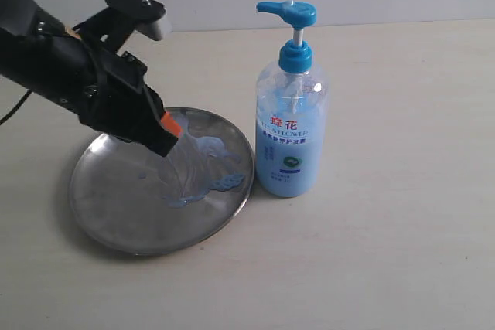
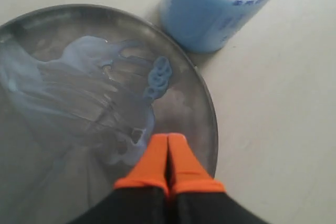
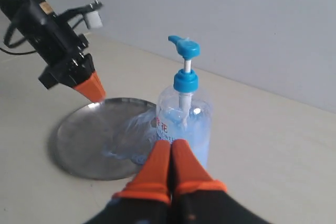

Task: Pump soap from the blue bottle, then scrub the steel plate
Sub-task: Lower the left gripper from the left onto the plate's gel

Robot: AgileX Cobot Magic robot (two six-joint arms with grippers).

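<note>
My left pincer (image 1: 168, 130) is pinched closed, holding nothing, over the soap (image 1: 203, 169) smeared on the steel plate (image 1: 108, 229). The blue bottle (image 1: 291, 137) stands just beside the rim; if I rub too wide, I could knock it over.

I count one steel plate (image 1: 116, 191), one blue bottle (image 1: 290, 144) with one pump head (image 1: 288, 11), and one smeared patch of soap (image 1: 205, 168), all on one desk (image 1: 402, 229). Two arms, the left arm (image 1: 62, 67) and the right arm (image 3: 173, 208), each carry one pair of orange-tipped jaws.
</note>
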